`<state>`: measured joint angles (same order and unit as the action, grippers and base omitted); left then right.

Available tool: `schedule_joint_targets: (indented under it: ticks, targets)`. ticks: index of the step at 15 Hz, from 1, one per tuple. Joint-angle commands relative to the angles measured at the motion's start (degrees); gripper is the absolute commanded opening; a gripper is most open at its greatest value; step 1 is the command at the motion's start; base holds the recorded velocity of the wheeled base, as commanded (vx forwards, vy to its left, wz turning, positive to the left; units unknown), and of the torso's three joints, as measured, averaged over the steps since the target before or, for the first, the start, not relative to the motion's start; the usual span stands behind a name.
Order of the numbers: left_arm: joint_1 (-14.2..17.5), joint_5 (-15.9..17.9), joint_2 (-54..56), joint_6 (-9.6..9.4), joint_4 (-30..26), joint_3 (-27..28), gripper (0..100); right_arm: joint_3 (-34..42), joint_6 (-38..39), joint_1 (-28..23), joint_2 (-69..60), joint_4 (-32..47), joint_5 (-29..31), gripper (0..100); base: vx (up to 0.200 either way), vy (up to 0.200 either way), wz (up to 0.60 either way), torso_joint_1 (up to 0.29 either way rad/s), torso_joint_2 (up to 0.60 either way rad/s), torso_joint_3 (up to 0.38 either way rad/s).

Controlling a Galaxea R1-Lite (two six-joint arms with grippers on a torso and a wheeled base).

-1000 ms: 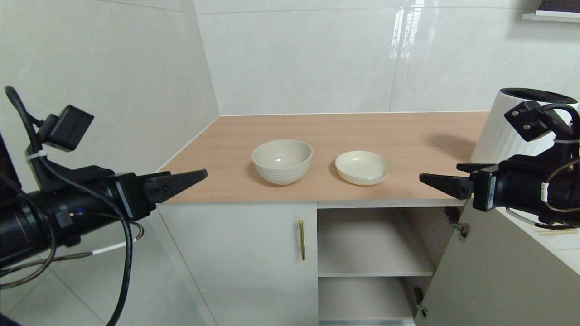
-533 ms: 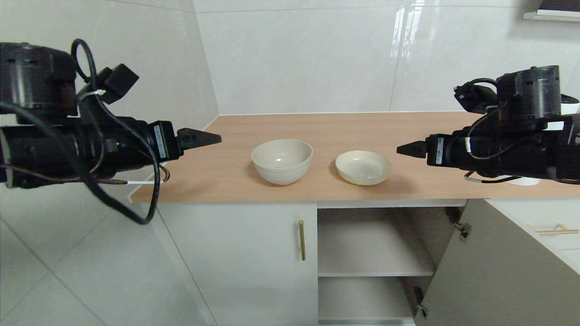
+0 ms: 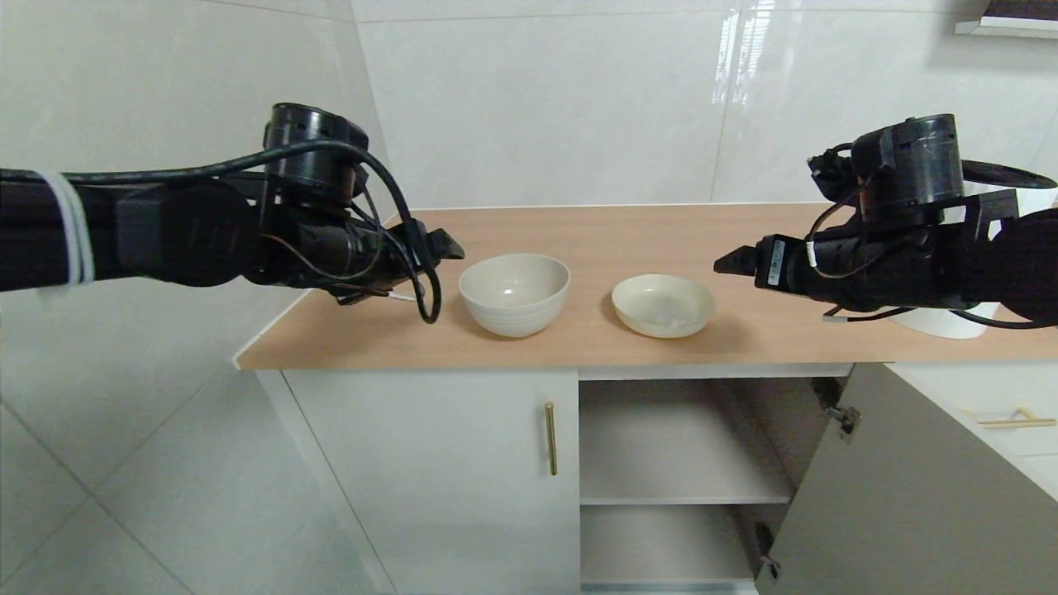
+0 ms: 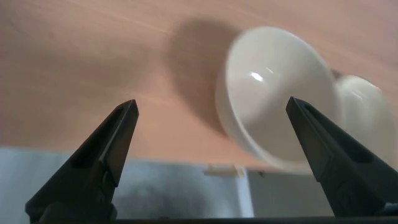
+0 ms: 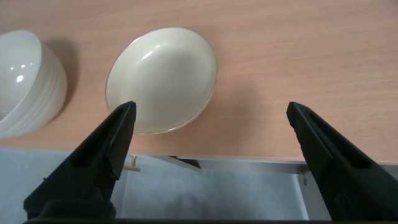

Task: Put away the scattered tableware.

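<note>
I am holding the left gripper point(image 3: 445, 246) level just beside the bowl point(image 3: 514, 293) on the countertop point(image 3: 372, 330), jaws wide apart, lining up on its rim. The shallow dish point(image 3: 663, 305) is sitting near the bowl, with the right gripper point(image 3: 731, 263) hovering close, jaws likewise apart. The open cabinet point(image 3: 678, 438) is waiting below; its swung door point(image 3: 893, 496) is likely crowding the right side
</note>
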<state>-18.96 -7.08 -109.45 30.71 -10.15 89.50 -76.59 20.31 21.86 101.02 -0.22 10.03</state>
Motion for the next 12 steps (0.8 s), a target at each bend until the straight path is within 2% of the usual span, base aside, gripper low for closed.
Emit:
schedule_joint_targets:
  ticks: [1,4,9,10,12]
  targets:
    - [-1.08,-1.27,-6.48,0.14,-0.22,3.84,100,0.13,-0.01,0.20,0.31,-0.04,-0.01,100,0.000,0.000,0.00,0.000,0.00,0.000]
    - [-1.35,-1.35,-9.56,0.05,-0.22,6.82,100,0.74,-0.01,0.29,0.40,-0.04,-0.01,100,0.000,0.000,0.00,0.000,0.00,0.000]
    - [-1.43,-1.27,-10.35,-0.21,-0.13,7.62,100,1.01,-0.01,0.38,0.23,-0.13,-0.01,100,0.000,0.000,0.00,0.000,0.00,0.000]
    - [-1.52,-1.27,-10.61,-0.21,-0.13,7.62,0,1.01,-0.01,0.38,0.23,-0.13,-0.01,100,0.000,0.000,0.00,0.000,0.00,0.000]
    - [-1.96,-1.27,-10.88,-0.30,-0.13,7.62,0,1.01,-0.01,0.38,0.40,-0.13,-0.01,100,0.000,0.000,0.00,0.000,0.00,0.000]
